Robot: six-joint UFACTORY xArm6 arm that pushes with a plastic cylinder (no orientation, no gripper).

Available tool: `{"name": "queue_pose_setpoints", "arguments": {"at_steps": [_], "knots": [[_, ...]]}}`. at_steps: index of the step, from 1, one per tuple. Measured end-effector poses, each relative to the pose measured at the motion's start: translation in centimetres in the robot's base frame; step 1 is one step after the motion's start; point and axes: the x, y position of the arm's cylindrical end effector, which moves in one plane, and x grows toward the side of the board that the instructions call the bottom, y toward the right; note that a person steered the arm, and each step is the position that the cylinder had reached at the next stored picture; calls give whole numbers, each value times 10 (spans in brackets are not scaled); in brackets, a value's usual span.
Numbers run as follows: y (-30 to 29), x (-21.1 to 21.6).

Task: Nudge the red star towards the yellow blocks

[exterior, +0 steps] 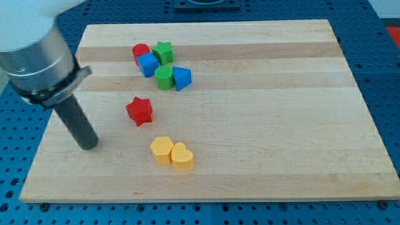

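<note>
1. No brand, label or writing can be read on the board, the blocks or the arm.
2. My tip [89,147] is the lower end of a plain dark rod with no jaws to open or close; it holds nothing and touches no block, resting on or just above the wooden board [262,125] near its left edge.
3. The red star [139,110] lies to the right of my tip and a little toward the view's top, apart from it, with bare wood between.
4. The two yellow blocks sit to the right of my tip and slightly toward the view's bottom: a yellow hexagon-like block [162,150], its shape hard to make out for sure, touching a yellow heart [182,157] on its right.
5. The red star stands apart from the yellow pair, above and left of it.
6. Farther from my tip, toward the view's top right, is a cluster: a red block [139,51], a blue block [148,64], a green star [164,51], a green cylinder [164,78] and a blue wedge-like block [182,77].
</note>
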Motion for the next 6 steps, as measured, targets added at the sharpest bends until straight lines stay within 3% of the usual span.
{"name": "queue_pose_setpoints", "arguments": {"at_steps": [2,3,5,6], "knots": [[59,-90],[86,-99],[-11,-56],[0,-42]]}}
